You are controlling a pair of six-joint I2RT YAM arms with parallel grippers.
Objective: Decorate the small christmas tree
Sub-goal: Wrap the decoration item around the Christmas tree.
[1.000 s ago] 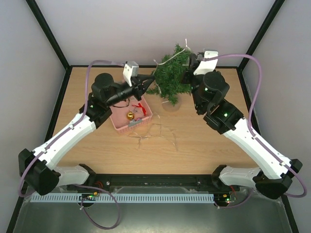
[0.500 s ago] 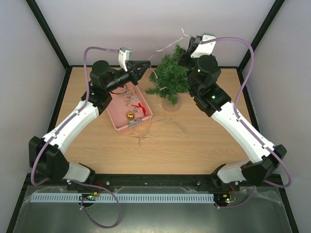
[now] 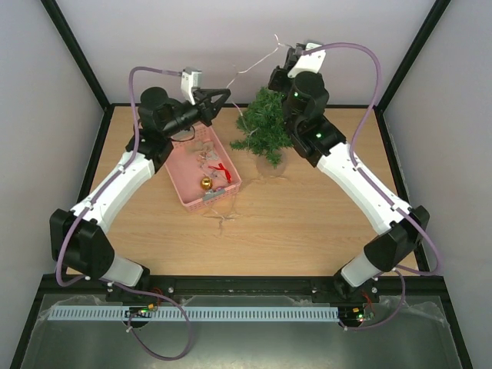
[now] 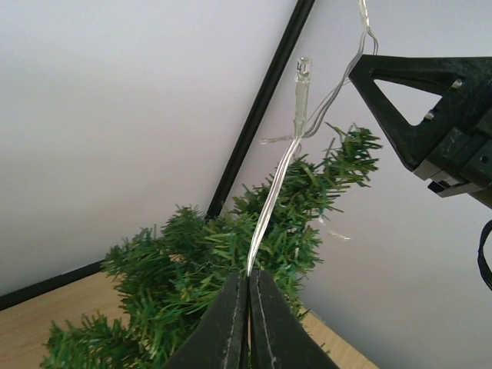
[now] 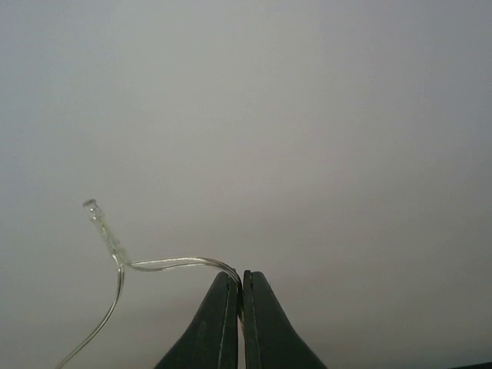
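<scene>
The small christmas tree stands at the back middle of the table on its round pale base. A thin clear light string runs above it between both grippers. My left gripper is shut on the string left of the tree top; in the left wrist view the string rises from the shut tips past a small bulb, with the tree behind. My right gripper is shut on the string above the tree top; its wrist view shows the tips pinching the string.
A pink basket left of the tree holds a gold bauble and a red ribbon. A loose end of string lies on the wood in front of the basket. Grey walls and black frame posts close in the back.
Both grippers have risen and moved toward the back, the right one up and left above the tree top. The string has been lifted, and most of it has left the table.
</scene>
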